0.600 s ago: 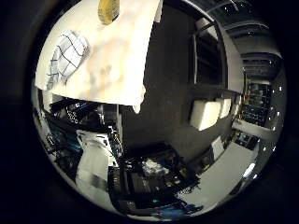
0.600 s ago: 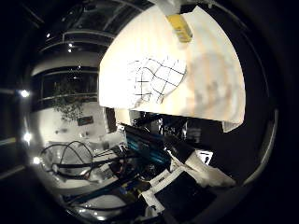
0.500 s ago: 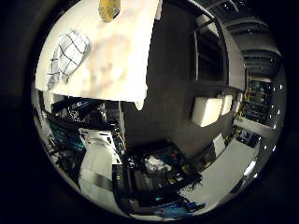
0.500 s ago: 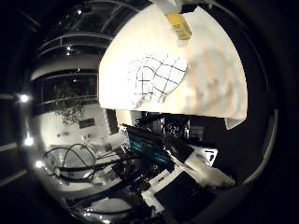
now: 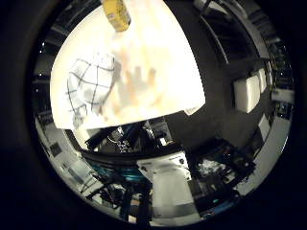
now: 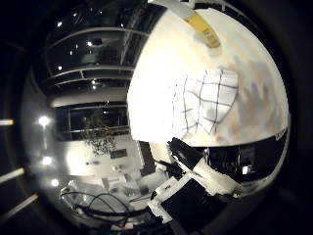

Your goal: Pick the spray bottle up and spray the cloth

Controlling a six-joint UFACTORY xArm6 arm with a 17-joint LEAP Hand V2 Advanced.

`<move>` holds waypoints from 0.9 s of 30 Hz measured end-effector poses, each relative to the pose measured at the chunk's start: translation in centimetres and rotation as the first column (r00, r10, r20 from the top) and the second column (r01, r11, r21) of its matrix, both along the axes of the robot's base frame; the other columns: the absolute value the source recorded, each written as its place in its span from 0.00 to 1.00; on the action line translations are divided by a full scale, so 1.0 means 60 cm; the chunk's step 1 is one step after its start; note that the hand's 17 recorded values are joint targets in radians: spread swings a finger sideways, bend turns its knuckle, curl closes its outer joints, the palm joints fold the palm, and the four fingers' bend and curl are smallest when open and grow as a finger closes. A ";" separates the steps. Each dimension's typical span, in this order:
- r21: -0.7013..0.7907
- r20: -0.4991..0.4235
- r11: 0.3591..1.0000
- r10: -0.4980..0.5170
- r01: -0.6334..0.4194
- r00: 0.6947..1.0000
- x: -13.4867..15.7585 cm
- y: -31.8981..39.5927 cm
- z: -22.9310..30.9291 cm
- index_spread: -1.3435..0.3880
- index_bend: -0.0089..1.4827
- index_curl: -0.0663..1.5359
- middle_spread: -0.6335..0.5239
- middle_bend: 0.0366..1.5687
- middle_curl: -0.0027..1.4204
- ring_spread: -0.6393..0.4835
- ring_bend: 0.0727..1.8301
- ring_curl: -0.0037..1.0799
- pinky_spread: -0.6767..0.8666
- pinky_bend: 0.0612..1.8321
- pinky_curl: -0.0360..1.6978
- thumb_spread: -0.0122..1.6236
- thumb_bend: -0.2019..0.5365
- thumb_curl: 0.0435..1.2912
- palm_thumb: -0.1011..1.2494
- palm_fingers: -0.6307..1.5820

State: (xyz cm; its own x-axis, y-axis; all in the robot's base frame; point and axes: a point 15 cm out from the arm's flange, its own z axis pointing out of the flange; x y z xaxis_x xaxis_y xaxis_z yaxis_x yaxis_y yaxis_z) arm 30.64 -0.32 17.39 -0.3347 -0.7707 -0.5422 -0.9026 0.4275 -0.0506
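A: Report what differs from the frames of half a second ago.

B: Both palm views have shifted as a whole, so the camera on the hand has moved. The table (image 5: pixel 158 81) now fills more of each view than before, which places the palm closer to it. The things on the table keep the same relation to each other; no displacement of them can be confirmed.

A: Location of the task items?

B: The cloth (image 6: pixel 208 105), white with a dark grid pattern, lies crumpled on the light tabletop. The spray bottle (image 5: pixel 116 13), yellow with a label, rests on the same tabletop, apart from the cloth and toward the table's far edge. In the little finger side view only its yellow body shows at the rim of the picture; in the thumb side view a white part adjoins the yellow body.

A: Condition of the hand?

B: White and black parts of the hand (image 6: pixel 205 178) reach in from the edge of the thumb side view. Whether the fingers are straight or curled cannot be determined. Nothing shows them touching the bottle or the cloth.

A: Containers and contents?

B: The bottle is the only container. Its contents cannot be seen.
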 end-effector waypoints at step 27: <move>0.132 0.105 0.963 -0.250 0.236 0.963 0.170 -0.113 -0.101 0.72 0.09 0.15 0.79 0.09 0.18 0.84 0.12 0.25 0.70 0.19 0.21 0.59 0.23 0.20 0.41 0.25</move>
State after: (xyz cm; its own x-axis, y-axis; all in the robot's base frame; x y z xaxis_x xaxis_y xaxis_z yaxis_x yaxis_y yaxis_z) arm 40.82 -7.11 11.32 -0.4311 -0.6027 -0.6714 -0.7612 0.6425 -0.0880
